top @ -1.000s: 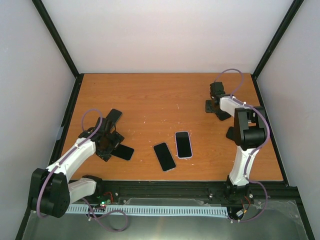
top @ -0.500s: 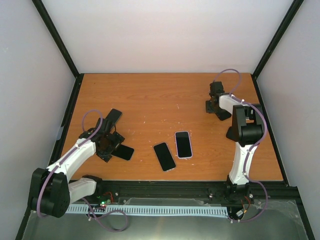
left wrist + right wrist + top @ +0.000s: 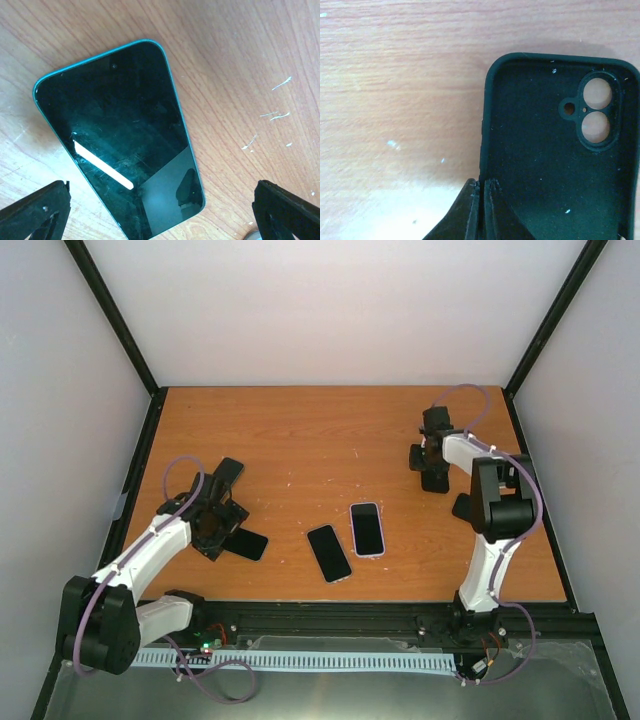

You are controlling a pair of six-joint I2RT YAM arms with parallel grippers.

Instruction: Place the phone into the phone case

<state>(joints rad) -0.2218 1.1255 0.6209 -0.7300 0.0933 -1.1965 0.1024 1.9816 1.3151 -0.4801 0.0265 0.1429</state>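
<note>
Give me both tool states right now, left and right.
Left tool: open, empty, jaws straddling the teal-edged phone.
Right tool: closed, pinching the side wall of the phone case.

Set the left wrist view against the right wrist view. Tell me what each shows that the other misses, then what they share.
Left wrist only: a teal-edged phone lying screen up, with the left gripper open, its fingers wide apart at the bottom corners of the picture. Right wrist only: the dark phone case, inside facing up, its camera cutout showing, with the right gripper pinched shut on the case's side wall. Both: the wooden table, marked with small white flecks.
</note>
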